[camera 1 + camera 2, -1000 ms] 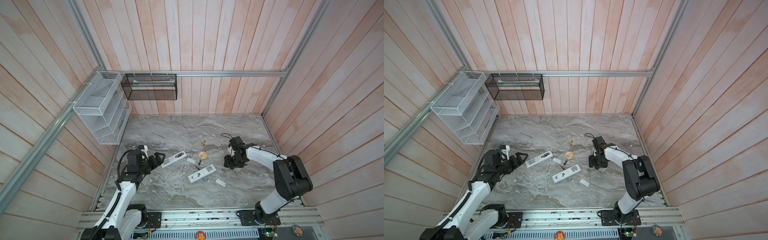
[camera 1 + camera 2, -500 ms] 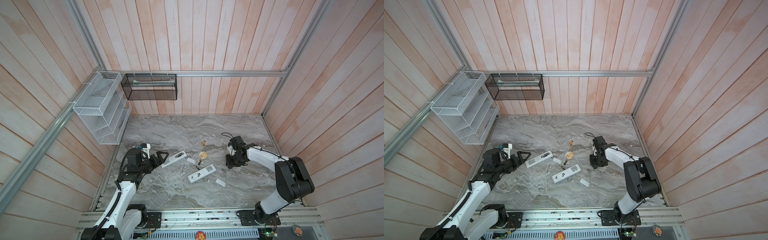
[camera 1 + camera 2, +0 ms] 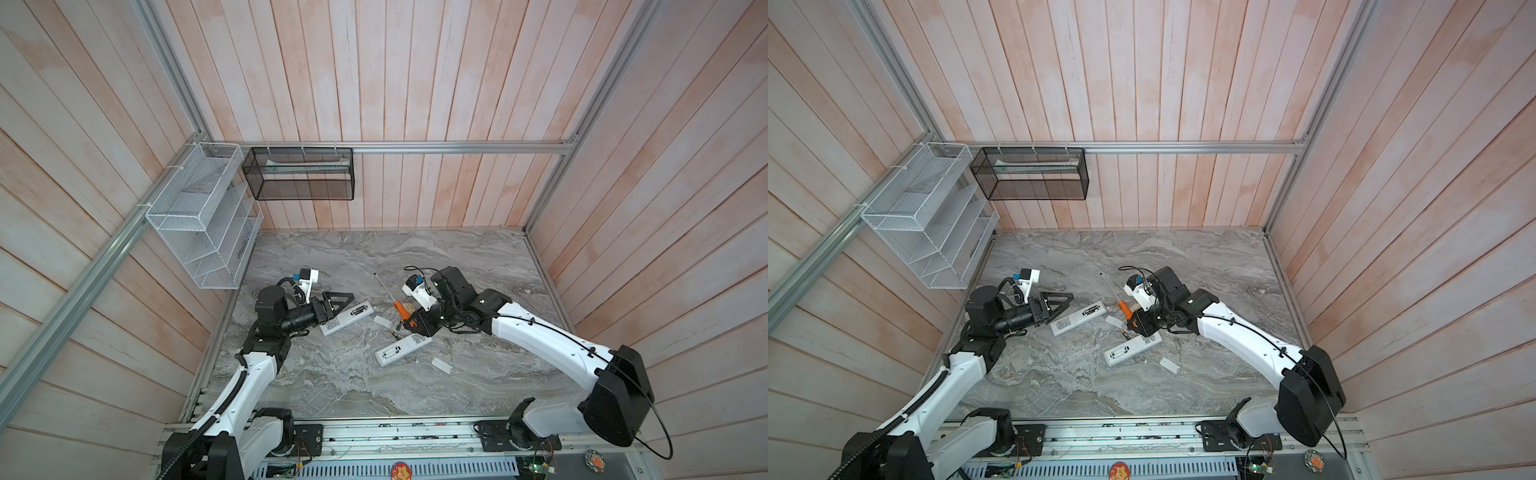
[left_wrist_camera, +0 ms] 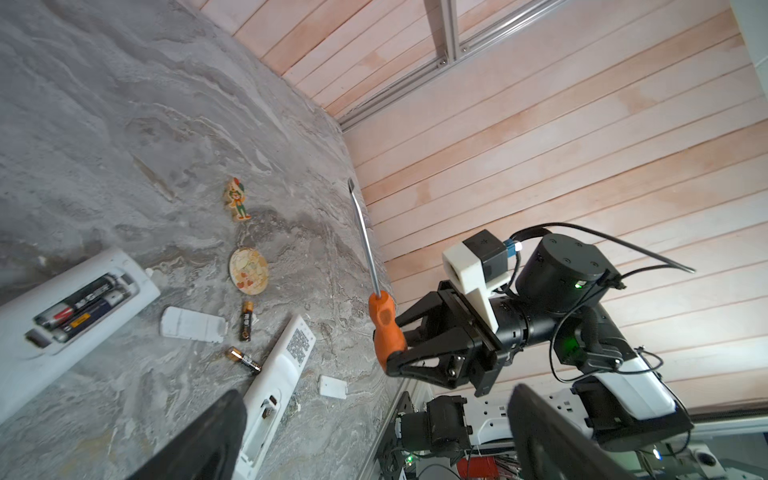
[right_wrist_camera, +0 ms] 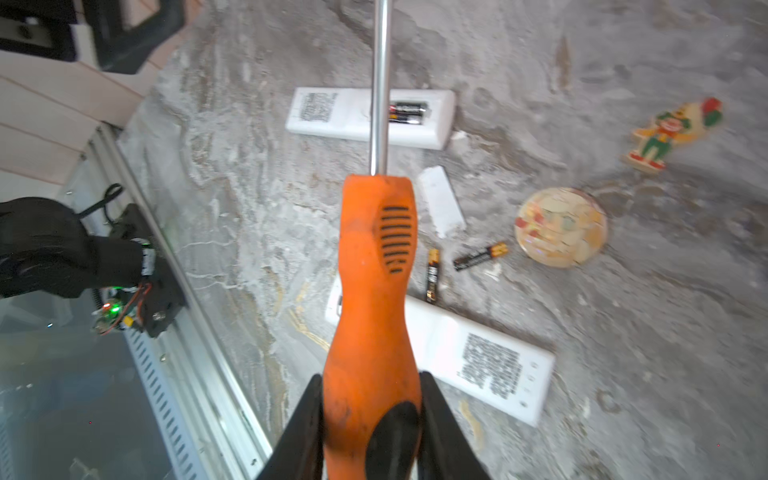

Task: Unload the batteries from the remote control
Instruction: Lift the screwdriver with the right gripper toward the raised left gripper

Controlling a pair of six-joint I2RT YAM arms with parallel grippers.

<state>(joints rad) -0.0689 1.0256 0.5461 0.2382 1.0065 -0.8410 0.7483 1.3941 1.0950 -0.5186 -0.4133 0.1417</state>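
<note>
In both top views my right gripper [image 3: 409, 324] [image 3: 1132, 323] is shut on the orange handle of a screwdriver [image 5: 374, 270], whose shaft points up and away. Below it lies a white remote control [image 5: 478, 361] with an empty compartment, and two loose batteries [image 5: 433, 274] [image 5: 480, 256] lie beside that remote. A second remote control [image 4: 83, 307] lies further left and holds two batteries [image 4: 83, 303]. My left gripper [image 3: 347, 305] hovers open at that remote's left end, with nothing between its fingers [image 4: 199, 440].
Two white cover plates [image 4: 192, 325] [image 4: 332, 386] lie near the remotes. A round coaster [image 5: 561, 226] and a small clown figure [image 5: 673, 133] lie beyond the loose batteries. A white wire rack [image 3: 199, 232] and a black mesh basket [image 3: 299, 174] hang at the back left.
My right gripper has moved left toward the remotes and has shut on the screwdriver. My left gripper has opened fully and has edged right toward its remote.
</note>
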